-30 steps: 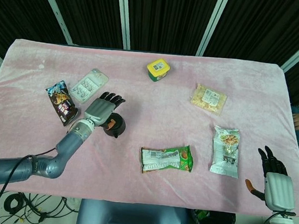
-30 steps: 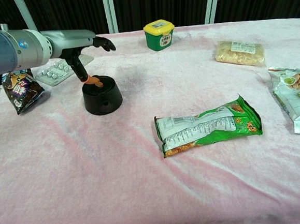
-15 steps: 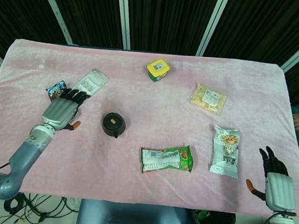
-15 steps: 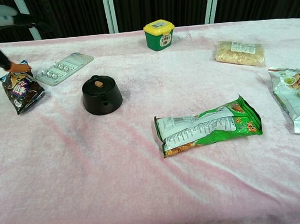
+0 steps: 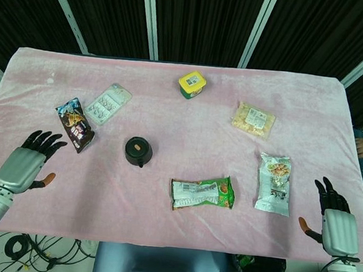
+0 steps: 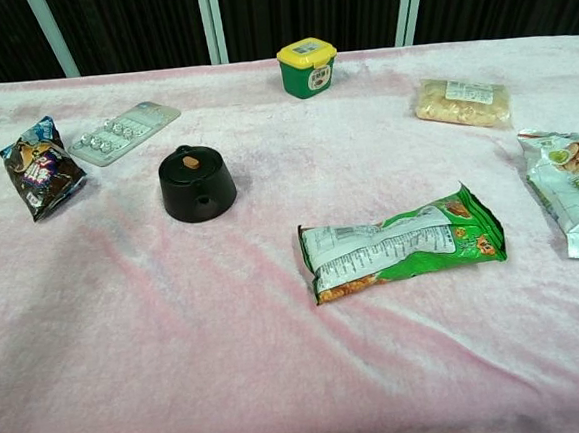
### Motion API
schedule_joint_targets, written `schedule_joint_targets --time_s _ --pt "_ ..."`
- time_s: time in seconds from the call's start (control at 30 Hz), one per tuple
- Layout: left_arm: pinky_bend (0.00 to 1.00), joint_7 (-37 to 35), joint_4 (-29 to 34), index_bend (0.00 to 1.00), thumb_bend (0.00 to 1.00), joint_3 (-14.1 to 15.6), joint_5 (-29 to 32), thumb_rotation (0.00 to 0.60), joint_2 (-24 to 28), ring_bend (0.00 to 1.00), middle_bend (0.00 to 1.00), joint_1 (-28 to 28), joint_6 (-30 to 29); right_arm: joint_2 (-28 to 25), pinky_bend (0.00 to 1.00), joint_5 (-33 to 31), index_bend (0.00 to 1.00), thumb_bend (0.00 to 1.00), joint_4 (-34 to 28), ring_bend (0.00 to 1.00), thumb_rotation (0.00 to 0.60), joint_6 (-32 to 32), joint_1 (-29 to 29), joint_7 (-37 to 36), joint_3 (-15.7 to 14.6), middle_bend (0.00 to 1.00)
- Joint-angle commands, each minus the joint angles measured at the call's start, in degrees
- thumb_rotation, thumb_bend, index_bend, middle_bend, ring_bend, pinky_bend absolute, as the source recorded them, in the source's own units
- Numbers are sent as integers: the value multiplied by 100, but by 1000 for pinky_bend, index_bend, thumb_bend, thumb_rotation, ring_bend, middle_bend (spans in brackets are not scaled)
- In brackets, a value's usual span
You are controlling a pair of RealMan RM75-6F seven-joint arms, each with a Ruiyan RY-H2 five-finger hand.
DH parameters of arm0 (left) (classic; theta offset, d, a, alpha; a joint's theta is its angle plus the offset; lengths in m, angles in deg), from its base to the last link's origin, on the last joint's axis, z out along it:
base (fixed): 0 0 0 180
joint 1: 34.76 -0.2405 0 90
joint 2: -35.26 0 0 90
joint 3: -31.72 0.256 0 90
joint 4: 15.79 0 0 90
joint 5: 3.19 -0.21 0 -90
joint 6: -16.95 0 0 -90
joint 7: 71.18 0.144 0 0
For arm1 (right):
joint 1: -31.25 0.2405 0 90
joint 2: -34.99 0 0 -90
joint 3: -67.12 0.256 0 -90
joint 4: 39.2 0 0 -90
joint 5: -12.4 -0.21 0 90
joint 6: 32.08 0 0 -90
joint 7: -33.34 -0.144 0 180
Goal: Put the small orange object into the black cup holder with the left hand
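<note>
The black cup holder (image 5: 137, 151) (image 6: 197, 185) stands on the pink cloth left of centre. The small orange object (image 5: 138, 149) (image 6: 191, 162) sits in its top opening. My left hand (image 5: 24, 165) is at the table's front left edge, well away from the holder, fingers spread and holding nothing. Near the front right corner my right hand (image 5: 335, 223) rests with fingers apart and empty. Neither hand shows in the chest view.
A dark snack bag (image 5: 75, 124) and a blister pack (image 5: 107, 103) lie left of the holder. A green and yellow tub (image 5: 191, 85) stands at the back. A green snack bag (image 5: 202, 193), a nut bag (image 5: 274, 183) and a yellow packet (image 5: 253, 120) lie to the right.
My left hand let go of the orange object in the holder and drew back to the front left edge, leaving the chest view. The right hand has stayed put.
</note>
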Motion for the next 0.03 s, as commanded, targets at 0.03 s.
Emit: schedule_joint_targets --time_s 0.03 --pt "0 -233 -171 162 314 120 -332 600 24 0 73 -236 -175 0 157 8 54 174 1 134 600 6 -2 -4 -2 17"
